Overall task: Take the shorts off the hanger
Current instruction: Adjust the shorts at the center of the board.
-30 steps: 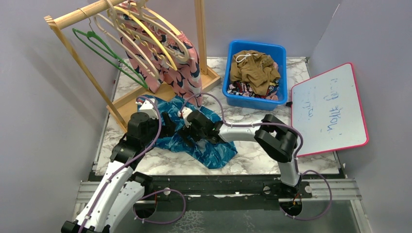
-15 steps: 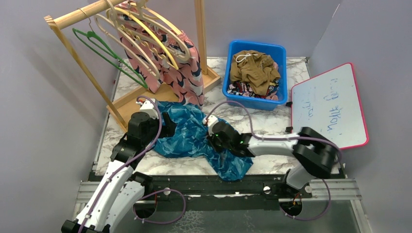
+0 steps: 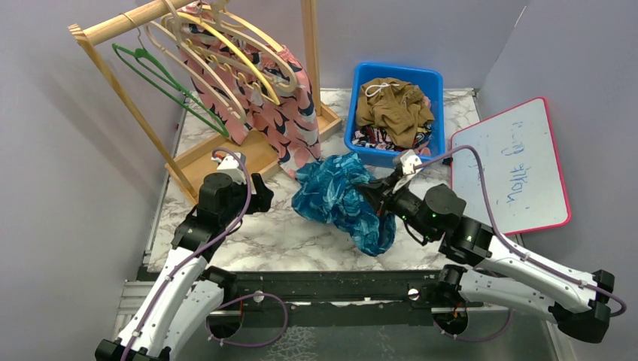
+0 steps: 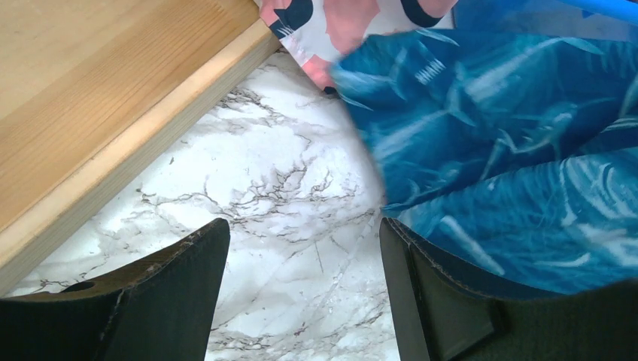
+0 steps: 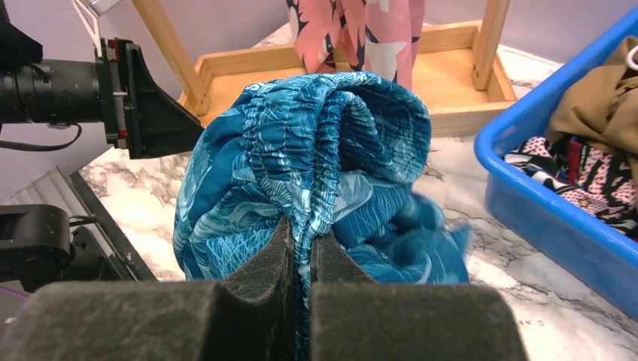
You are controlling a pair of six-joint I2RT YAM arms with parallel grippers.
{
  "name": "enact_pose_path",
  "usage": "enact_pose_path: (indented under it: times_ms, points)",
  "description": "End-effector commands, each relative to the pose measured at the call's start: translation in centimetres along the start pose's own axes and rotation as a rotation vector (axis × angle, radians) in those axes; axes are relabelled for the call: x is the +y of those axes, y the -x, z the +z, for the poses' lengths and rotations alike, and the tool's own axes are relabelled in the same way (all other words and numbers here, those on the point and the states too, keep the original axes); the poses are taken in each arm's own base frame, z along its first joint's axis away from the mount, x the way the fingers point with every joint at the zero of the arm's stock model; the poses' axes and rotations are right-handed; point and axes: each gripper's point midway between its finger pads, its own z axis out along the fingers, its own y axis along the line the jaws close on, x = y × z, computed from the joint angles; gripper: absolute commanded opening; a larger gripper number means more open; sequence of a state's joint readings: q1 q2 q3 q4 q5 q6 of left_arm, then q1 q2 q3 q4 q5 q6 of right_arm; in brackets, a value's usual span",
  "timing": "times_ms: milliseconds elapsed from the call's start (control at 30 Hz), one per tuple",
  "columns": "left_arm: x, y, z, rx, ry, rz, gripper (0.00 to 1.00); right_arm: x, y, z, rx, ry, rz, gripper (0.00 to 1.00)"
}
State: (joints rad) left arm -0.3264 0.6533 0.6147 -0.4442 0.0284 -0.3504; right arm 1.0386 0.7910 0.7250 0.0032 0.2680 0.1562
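Two arms, the left arm (image 3: 188, 248) and the right arm (image 3: 511, 263), are standing at one table (image 3: 286, 241), each carrying one claw: the left claw (image 4: 301, 248) and the right claw (image 5: 302, 237). Four pairs are showing: teal shorts (image 3: 335, 197), pink blotched shorts (image 3: 290, 120), olive-brown shorts (image 3: 395, 109) and comic-print shorts (image 3: 372, 139). One rack (image 3: 124, 22) is carrying one green hanger (image 3: 169, 90) and several pale hangers (image 3: 226, 56), which are overlapping too much to count. One blue bin (image 3: 399, 69) and one whiteboard (image 3: 508, 169) are sitting in view.

White marble-pattern table (image 3: 278, 237). Wooden rack base (image 3: 226, 154) stands far left, the blue bin (image 3: 429, 83) back centre, near it. Pink-framed whiteboard (image 3: 511, 169) at right edge. Bunched teal shorts (image 3: 338, 197) mid-table, surface contact unclear.
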Motion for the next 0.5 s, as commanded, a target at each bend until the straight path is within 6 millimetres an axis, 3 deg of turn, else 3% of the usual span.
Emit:
enact_pose_path:
  times_ms: [0, 200, 400, 433, 467]
  points:
    - [-0.1, 0.7, 0.1, -0.022, -0.001, 0.002, 0.75, -0.5, -0.7, -0.8, 0.087, -0.016, -0.046, 0.01]
    - [-0.1, 0.6, 0.1, -0.017, -0.003, 0.001, 0.75, -2.4, -4.0, 1.4, 0.219, -0.178, -0.022, 0.05]
    - [-0.2, 0.5, 0.3, -0.008, -0.007, 0.001, 0.75, -5.3, -10.6, 6.2, 0.440, -0.276, -0.031, 0.08]
    - [-0.2, 0.4, 0.3, -0.008, -0.007, 0.000, 0.75, -5.9, -11.9, 6.8, 0.472, -0.289, -0.032, 0.13]
    - [-0.1, 0.4, 0.3, -0.007, -0.006, 0.000, 0.75, -6.2, -13.3, 7.4, 0.505, -0.289, -0.029, 0.24]
